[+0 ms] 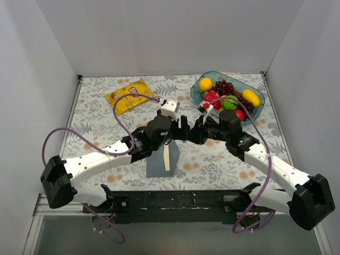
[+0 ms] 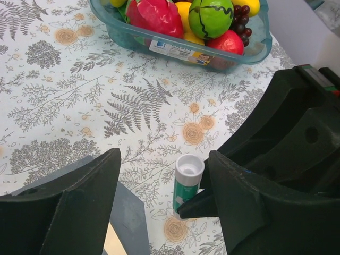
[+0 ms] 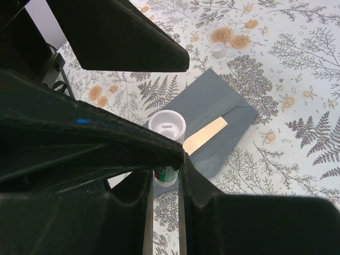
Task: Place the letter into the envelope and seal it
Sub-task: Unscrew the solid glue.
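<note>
Sealing seems the step in hand: the right gripper [image 3: 166, 180] is clenched on an uncapped glue stick [image 2: 187, 183] beside the envelope [image 3: 212, 101], the letter [image 3: 206, 135] showing there as a cream strip, while the left gripper [image 2: 164, 164] straddles the tube, jaws released. Next, I'd guess, the left must pinch it squarely (its cap [image 3: 218, 49] lies well off). The sticker [image 2: 178, 50] on the fruit bowl [image 2: 247, 50] is too small to read.
</note>
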Controlling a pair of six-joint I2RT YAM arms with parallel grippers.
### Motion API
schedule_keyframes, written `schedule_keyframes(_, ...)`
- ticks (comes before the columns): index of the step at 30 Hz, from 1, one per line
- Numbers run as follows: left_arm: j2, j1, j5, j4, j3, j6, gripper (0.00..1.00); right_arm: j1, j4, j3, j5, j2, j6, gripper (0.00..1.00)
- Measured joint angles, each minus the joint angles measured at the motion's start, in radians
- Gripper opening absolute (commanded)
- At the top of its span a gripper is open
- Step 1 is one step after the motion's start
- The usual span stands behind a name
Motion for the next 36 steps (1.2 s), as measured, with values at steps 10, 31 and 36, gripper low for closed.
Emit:
schedule_keyframes(10,0.01,-0.002,0.043,-0.001,0.005,-0.006,0.13,0.002,0.0,0.0,0.003,-0.002,0.001,0.01)
schedule_keyframes(31,-0.22,0.019,0.498,0.128,-0.121,0.126,0.36,-0.026,0.107,-0.009,-0.421,-0.087,-0.039,0.01)
schedule_keyframes(36,-0.233,0.018,0.552,0.164,-0.12,0.147,0.59,-0.008,0.147,-0.009,-0.503,-0.114,-0.053,0.01)
